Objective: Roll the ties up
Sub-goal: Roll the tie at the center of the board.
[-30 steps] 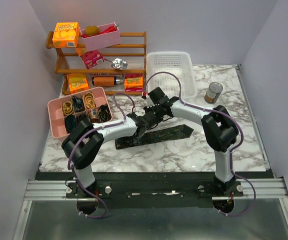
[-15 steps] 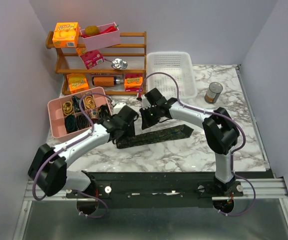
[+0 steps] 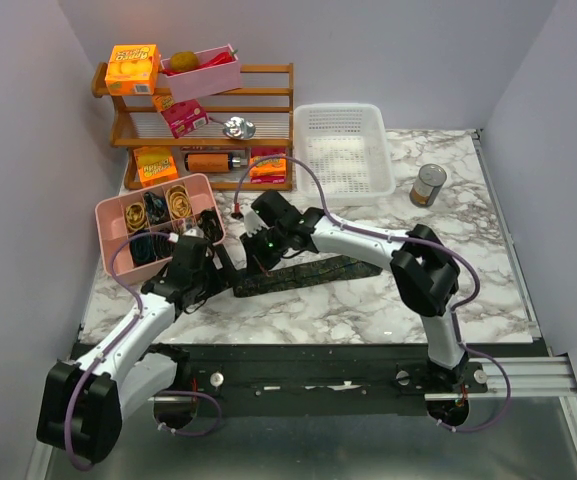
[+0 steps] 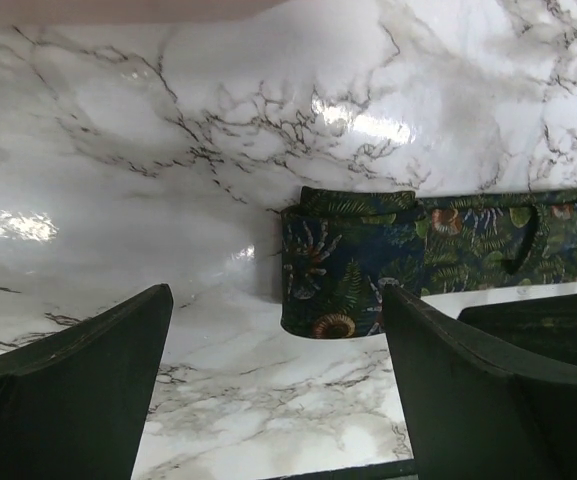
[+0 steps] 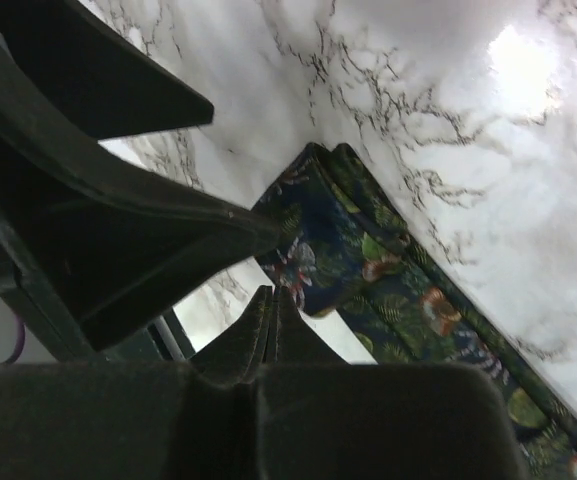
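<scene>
One tie [image 3: 318,272] lies flat across the marble table, dark fabric with a green and gold leaf print. Its folded left end [image 4: 348,270] shows in the left wrist view, just beyond my left gripper [image 4: 278,400]. That gripper is open, its fingers spread wide on either side with the tie's folded end showing between them. In the top view my left gripper [image 3: 218,268] sits just left of the tie's end. My right gripper [image 5: 273,300] is shut with nothing in it, its tips at the near edge of the tie's end [image 5: 368,270]. In the top view my right gripper [image 3: 256,262] hovers over that same end.
A pink divided tray [image 3: 113,262] of elastic loops stands at the left. Behind it is a wooden shelf [image 3: 268,130] with boxes and a bottle. A white basket [image 3: 343,150] and a tin can [image 3: 428,185] sit at the back right.
My left arm has pulled back to the left and its jaws have opened wider. My right gripper, still shut, has slid left along the tie to its left end.
</scene>
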{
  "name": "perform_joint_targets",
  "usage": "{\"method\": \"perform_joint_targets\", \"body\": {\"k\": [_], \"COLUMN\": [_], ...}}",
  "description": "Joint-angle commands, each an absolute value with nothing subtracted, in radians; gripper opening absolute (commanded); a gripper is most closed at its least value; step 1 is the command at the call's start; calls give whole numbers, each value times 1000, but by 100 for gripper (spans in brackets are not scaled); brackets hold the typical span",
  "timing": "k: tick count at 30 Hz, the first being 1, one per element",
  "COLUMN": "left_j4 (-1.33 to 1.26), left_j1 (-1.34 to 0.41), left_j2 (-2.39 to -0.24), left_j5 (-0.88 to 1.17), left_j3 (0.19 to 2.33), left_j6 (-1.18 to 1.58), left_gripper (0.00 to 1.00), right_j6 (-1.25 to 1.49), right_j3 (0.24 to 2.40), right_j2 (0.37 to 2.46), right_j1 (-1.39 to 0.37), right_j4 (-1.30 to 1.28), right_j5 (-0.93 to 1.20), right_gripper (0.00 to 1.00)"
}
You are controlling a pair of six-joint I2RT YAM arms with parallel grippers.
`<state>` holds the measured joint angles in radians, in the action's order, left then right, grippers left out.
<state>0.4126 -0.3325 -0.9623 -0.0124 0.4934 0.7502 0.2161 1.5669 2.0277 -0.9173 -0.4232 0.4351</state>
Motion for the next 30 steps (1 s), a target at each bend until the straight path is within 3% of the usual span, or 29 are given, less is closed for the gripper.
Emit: {"method": "perform_joint_targets", "body": {"k": [1, 16, 26, 30], "left_j4": [278, -29, -136, -196], "left_j1": [-276, -253, -253, -252], "left_j2": [-922, -969, -992, -1014], "left_j5": [166, 262, 227, 241], "left_j3": [413, 267, 212, 192], "left_j6": [767, 856, 871, 874], "left_gripper": [95, 88, 61, 56], "right_j6": [216, 199, 196, 195], "right_j3": [1612, 1614, 1618, 1624], "right_j2": [2105, 2171, 2195, 2200], "right_j1": [-922, -920, -902, -897], "right_j4": [-422, -449, -466, -466], "right_j5": [460, 344, 368, 382], "right_gripper": [1, 0, 1, 1]}}
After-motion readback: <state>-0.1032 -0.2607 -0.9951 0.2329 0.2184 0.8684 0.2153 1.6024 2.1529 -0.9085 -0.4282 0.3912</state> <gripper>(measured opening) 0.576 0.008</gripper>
